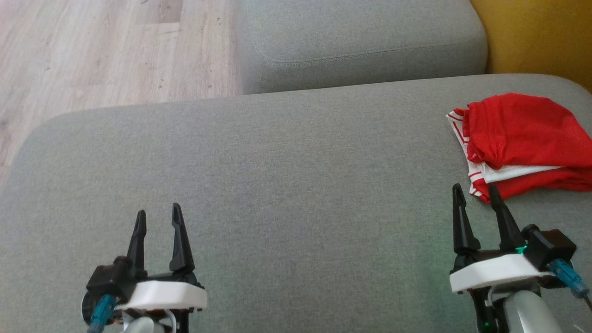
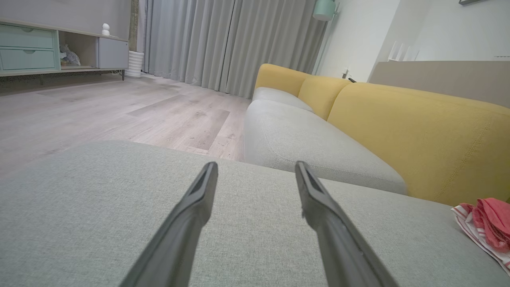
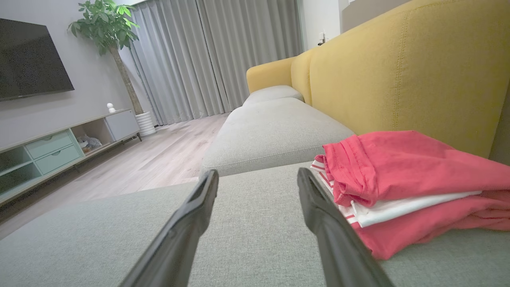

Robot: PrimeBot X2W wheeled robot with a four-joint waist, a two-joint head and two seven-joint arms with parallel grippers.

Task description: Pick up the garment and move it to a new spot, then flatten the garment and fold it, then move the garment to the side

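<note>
Hovering low over the grey sofa seat [image 1: 277,175], both tools sit close to the robot's body w/ fingers pointing fwd. The left tool [image 1: 158,210] is spread w/ nothing btw its fingers, well apart from the cloth. The right tool [image 1: 475,188] is also spread and empty, its outer fingertip just beside the near corner of the garment [image 1: 522,134]; can't tell if it touches. The garment is a red piece w/ white striped trim, lying in a loose stack of layers at the far right of the seat, near the yellow backrest [image 1: 532,32]; its right edge runs out of the head view. The right wrist view shows the layers as red over white over red, hems approx lined up, top layer a bit rumpled. From that it reads as already folded & put to the side, so the tools are prob open bc there's nothing left to hold, though it could equally be a ready pose before a pick. The wide bare middle of the seat leaves room for flattening if needed.
</note>
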